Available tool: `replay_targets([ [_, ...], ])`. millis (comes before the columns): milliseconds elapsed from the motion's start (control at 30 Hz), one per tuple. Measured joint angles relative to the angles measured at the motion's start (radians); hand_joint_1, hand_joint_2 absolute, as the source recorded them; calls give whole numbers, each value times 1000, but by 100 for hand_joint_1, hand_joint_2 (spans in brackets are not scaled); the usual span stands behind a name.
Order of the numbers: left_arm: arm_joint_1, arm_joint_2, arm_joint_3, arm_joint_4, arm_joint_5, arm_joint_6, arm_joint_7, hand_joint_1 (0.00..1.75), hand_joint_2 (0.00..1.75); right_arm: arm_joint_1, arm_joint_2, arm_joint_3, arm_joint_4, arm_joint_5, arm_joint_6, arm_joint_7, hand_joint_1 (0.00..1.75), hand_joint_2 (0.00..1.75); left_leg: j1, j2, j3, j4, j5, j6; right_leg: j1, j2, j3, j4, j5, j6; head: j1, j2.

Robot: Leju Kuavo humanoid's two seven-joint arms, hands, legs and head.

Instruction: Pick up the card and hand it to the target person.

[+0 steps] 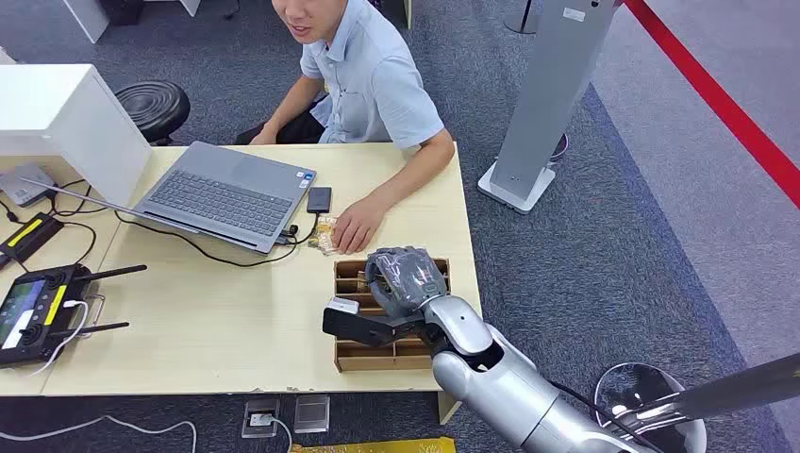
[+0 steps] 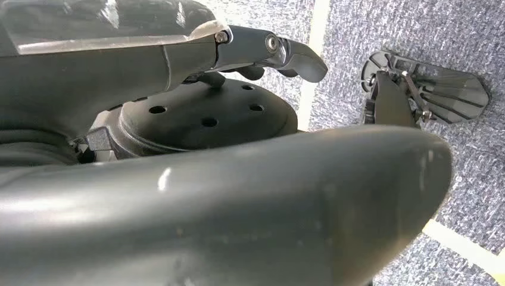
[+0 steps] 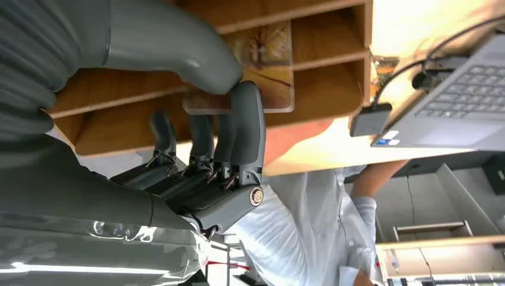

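Note:
My right hand [image 1: 406, 278] hovers over a wooden compartment box [image 1: 354, 354] near the table's front right corner. In the right wrist view the thumb and fingers [image 3: 245, 128] pinch the edge of a card [image 3: 265, 65] with a brown and yellow picture, which lies partly in one of the box's slots [image 3: 324, 36]. A person in a light blue shirt [image 1: 373, 85] sits across the table, one hand [image 1: 357, 226] resting on the tabletop just beyond the box. My left hand [image 2: 238, 196] hangs over the carpet with its fingers apart and nothing in it.
An open laptop [image 1: 222, 193] with cables and a small dark drive [image 1: 319, 199] lies left of the person's hand. A few picture cards lie by that hand. A controller [image 1: 38, 307] rests at the left edge, a white box [image 1: 66, 113] behind it. A grey stand [image 1: 547, 94] rises to the right.

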Motion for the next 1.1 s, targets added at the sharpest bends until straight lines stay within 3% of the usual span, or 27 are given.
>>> replay_targets([
  [67, 0, 0, 0, 0, 0, 1, 0, 0, 0, 0, 1, 1, 3, 0, 1, 0, 138, 175, 0, 0, 0, 0, 0, 0, 0, 0, 0, 0, 0, 0, 0, 0],
  [233, 0, 0, 0, 1, 1, 4, -1, 0, 0, -5, 3, 5, 18, -3, 4, -1, 175, 175, 0, 0, 0, 0, 0, 0, 0, 0, 0, 0, 0, 0, 1, 0],
  [633, -1, -4, 0, 1, -17, 28, 1, 0, 0, -12, 3, 9, 29, -1, -23, -38, 175, 175, 0, 0, 0, 0, 0, 0, 0, 0, 0, 0, 0, 0, 0, 0],
  [800, -4, -31, -6, 0, -50, 107, -10, 0, 0, -3, 1, 8, 22, 24, -50, -41, 175, 175, 0, 0, 0, 0, 0, 0, 0, 0, 0, 0, 0, 0, 1, 0],
  [1100, -3, -41, -17, 1, -60, 106, -27, 0, 0, 13, -22, -18, -51, 52, -180, -143, 175, 175, 0, 0, 0, 0, 0, 0, 0, 0, 0, 0, 0, 0, 0, 0],
])
